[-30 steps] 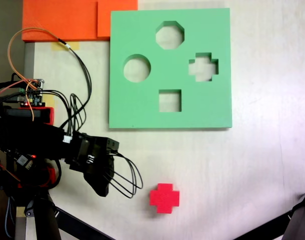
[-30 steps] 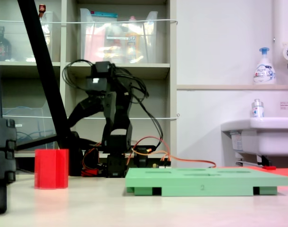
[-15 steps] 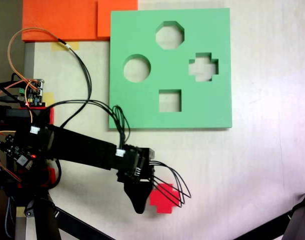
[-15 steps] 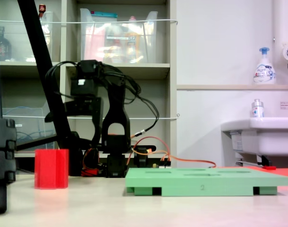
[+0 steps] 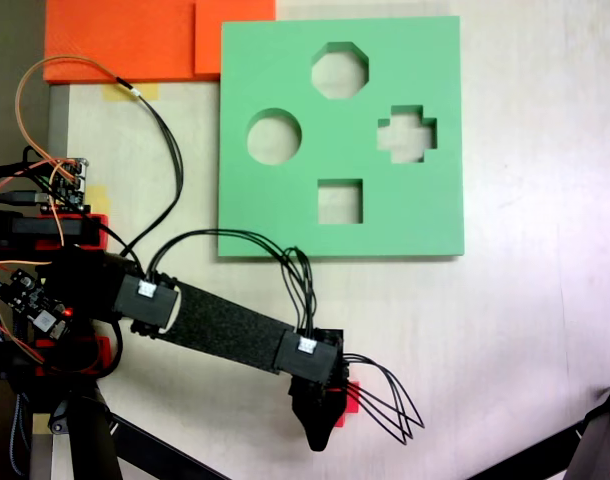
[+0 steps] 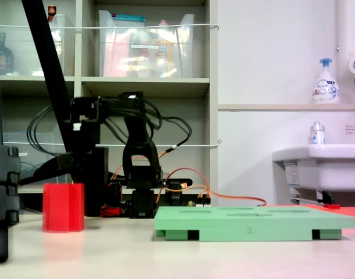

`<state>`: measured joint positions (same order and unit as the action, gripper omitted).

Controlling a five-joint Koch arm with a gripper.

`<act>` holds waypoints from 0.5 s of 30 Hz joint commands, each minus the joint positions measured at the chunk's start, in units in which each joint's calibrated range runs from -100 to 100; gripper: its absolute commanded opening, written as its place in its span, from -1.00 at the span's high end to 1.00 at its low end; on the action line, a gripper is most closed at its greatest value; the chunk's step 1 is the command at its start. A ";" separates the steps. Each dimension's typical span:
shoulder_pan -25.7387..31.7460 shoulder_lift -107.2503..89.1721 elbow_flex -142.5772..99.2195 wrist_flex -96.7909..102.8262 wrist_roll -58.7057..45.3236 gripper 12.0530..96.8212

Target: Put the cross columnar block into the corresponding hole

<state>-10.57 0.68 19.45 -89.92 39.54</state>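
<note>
Pale, off-white table top (image 5: 545,330), matte, carrying everything in the scene. Largest item on it: flat green foam board (image 5: 285,215), square, lying far side of the table in the top-down fixed view; in the low side-on fixed view it sits right of centre (image 6: 253,224), flat on the surface. Four cutouts in the board: octagon at the far edge, circle to the left, square (image 5: 340,201) nearest the robot, and the corresponding hole (image 5: 406,134), plus-shaped, toward the right edge. Hole is unoccupied; table colour shows through.

Orange foam sheets (image 5: 125,40) lie at the far left corner, touching the board's left far corner area.

Black arm (image 5: 220,325) reaches from its base at the left diagonally toward near-right, black cable loops trailing off the wrist. In the side-on view the arm stands behind the red block, left of the green board.

Gripper (image 5: 321,432) points toward the near edge, directly over the cross columnar block (image 5: 351,396); just a red sliver shows at its right side from above. Cannot tell whether the claw is spread or clenched: the tips overlap in the top-down view.

Block in the side-on view (image 6: 63,207): upright on the table, far left, well apart from the board.
</note>
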 commanded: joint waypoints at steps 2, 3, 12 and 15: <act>-0.20 0.99 3.38 1.76 -0.49 -0.91; -0.20 1.41 3.38 2.15 -0.54 -0.91; -0.29 6.16 3.38 3.01 -1.22 -0.75; -0.29 7.42 2.78 2.92 -1.17 -0.30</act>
<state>-10.92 7.52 21.12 -87.86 38.71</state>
